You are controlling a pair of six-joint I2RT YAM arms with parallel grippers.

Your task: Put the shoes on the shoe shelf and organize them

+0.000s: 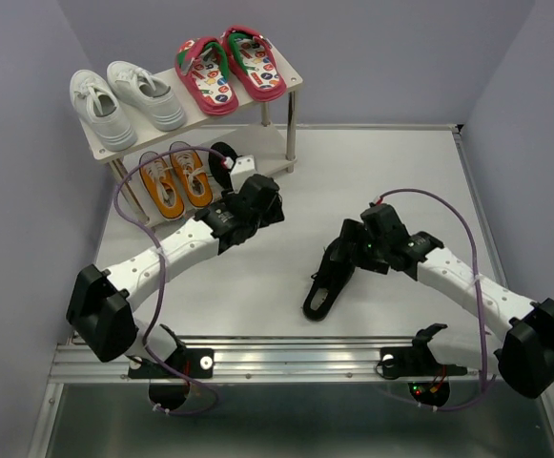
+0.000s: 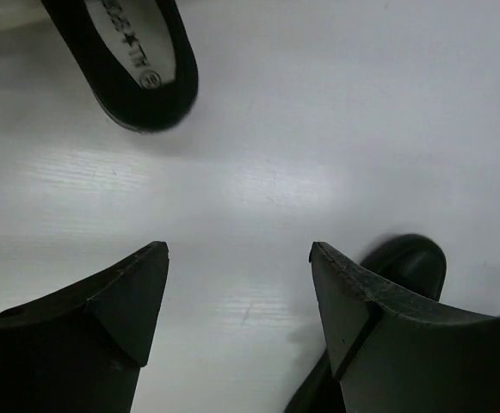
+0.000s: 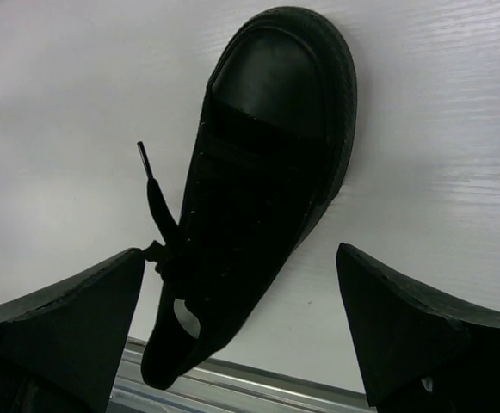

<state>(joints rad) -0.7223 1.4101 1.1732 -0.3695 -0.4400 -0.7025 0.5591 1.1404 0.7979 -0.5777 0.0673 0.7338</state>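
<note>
1 black shoe loose, perhaps 7 shelved

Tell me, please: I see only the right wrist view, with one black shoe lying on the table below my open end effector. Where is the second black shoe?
Observer: The second black shoe sits at the lower level of the shoe shelf, to the right of the orange sneakers as the top view shows them.
Operator: Does the left arm hold it?
Observer: No. The left end effector is open and empty, just in front of that shoe's heel.
</note>
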